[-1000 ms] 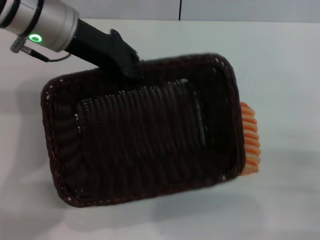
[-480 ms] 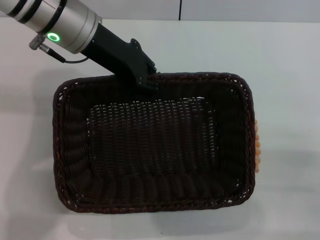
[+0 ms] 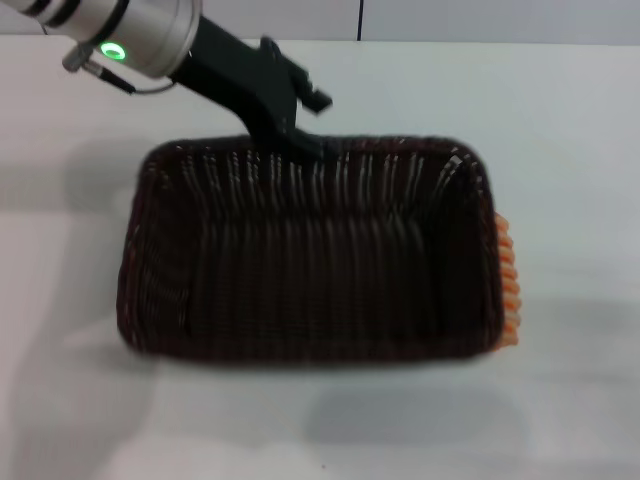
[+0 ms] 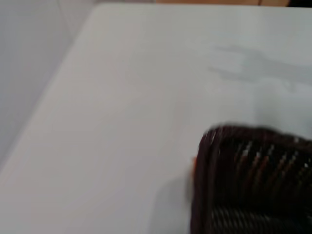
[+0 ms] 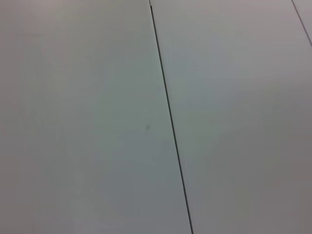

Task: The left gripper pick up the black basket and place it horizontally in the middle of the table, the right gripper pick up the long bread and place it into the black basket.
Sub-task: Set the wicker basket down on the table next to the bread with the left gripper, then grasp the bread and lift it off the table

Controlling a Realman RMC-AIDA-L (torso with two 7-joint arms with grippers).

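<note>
The black basket hangs lengthwise across the middle of the white table, its opening facing me. My left gripper is opening at the middle of the basket's far rim, its arm reaching in from the upper left. A corner of the basket also shows in the left wrist view. The long bread lies just past the basket's right end; only its orange and cream striped edge shows, the rest is hidden by the basket. My right gripper is out of view.
The table's far edge meets a grey wall with a vertical seam. The right wrist view shows only a plain grey surface with a dark seam. Bare tabletop lies to the right of the bread and in front of the basket.
The left gripper has moved right and farther back with the basket. The basket has turned from slanted to lengthwise across the table, and covers more of the bread than one second ago.
</note>
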